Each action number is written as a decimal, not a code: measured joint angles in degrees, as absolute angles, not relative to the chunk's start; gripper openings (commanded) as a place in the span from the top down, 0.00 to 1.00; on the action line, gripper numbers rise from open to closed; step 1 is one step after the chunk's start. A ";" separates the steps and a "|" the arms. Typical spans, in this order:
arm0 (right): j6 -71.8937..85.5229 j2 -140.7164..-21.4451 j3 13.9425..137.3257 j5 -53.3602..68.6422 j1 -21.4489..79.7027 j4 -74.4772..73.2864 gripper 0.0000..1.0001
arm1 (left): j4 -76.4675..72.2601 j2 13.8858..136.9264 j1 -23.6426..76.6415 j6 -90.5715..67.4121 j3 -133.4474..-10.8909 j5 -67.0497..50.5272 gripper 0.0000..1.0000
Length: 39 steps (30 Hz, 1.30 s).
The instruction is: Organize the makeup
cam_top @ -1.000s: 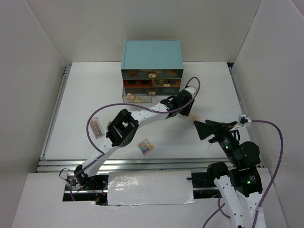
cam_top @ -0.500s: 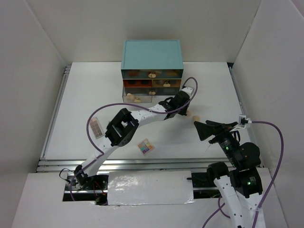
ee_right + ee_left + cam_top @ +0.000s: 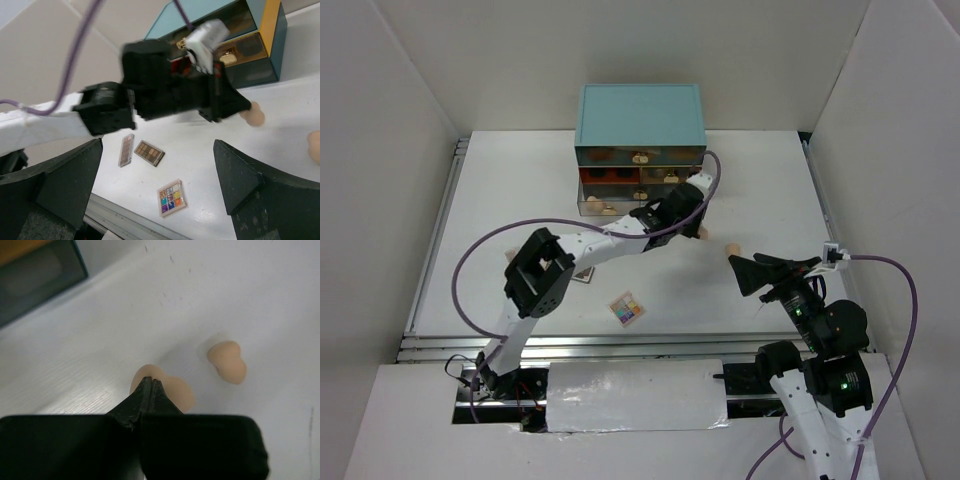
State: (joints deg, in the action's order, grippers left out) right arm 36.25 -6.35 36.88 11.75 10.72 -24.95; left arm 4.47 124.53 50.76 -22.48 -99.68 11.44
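Left claw (image 3: pixel 150 382) is pinched shut, its tips touching a sponge (image 3: pixel 175 392) at frame centre; whether it truly holds it, I cannot tell. A second sponge (image 3: pixel 227 361) lies just right. Right claw (image 3: pixel 157 150) gapes wide, with palettes (image 3: pixel 148 153) at lower centre.

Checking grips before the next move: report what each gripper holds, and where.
Left gripper pinches a sponge by one end; right gripper is open, holding nothing.
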 measured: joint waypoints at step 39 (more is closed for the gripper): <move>37.26 -8.73 36.95 11.53 10.72 -24.01 0.00 | 14.04 106.13 38.48 -20.01 -95.92 27.55 0.04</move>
State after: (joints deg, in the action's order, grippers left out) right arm 37.26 -8.73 36.95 11.53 10.72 -24.01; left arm 14.04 106.13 38.48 -20.01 -95.92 27.55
